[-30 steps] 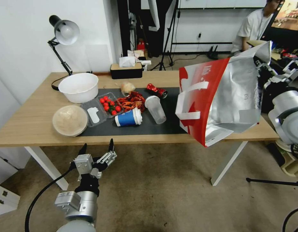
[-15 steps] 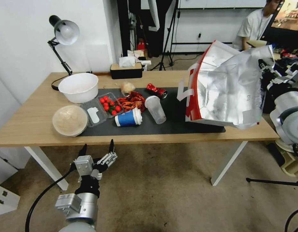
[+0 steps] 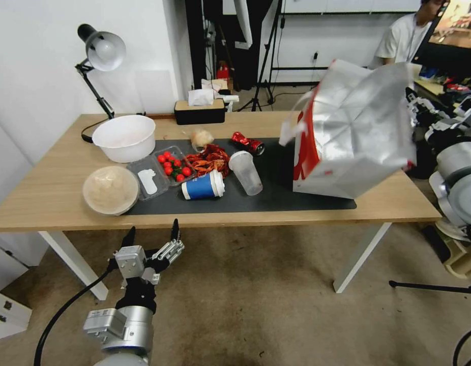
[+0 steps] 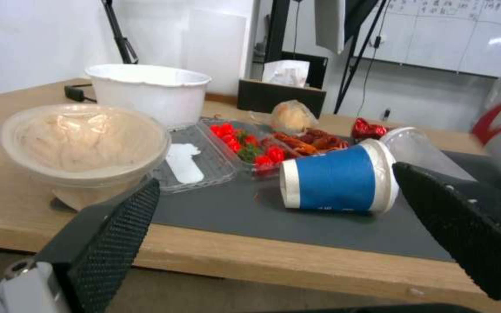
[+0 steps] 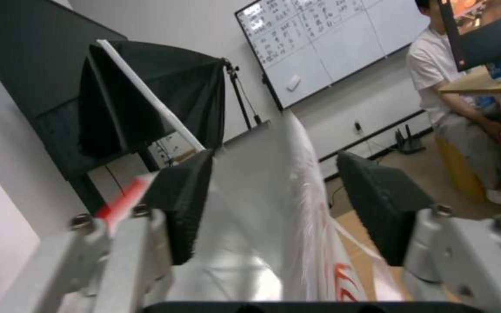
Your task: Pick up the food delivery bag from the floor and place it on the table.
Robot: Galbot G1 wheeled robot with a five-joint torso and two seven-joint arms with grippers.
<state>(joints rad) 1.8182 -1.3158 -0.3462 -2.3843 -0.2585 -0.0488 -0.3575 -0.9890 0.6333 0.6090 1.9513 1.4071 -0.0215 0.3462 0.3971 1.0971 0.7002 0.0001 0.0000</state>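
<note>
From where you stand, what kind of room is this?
Probably a lab or studio set up as a mock dining spot. Behind the table stand a tripod and a whiteboard, and a softbox-like black shade rises nearby, while food containers and cups clutter the dark mat.

- This looks like an office or lab room set up for filming and tests.
- A whiteboard point(image 5: 320, 39) covered in writing hangs on the far wall.
- A black studio light box point(image 5: 146, 104) on a stand and a tripod point(image 3: 261, 66) stand behind the table point(image 3: 47, 193).
- A person sits at another desk point(image 5: 488, 84) with a screen point(image 3: 457, 23).
- The floor point(image 3: 256, 305) is stained brownish-grey concrete, with cables along the wall.
- A desk lamp point(image 3: 100, 51) and a tissue box point(image 3: 200, 109) sit on the table.
</note>
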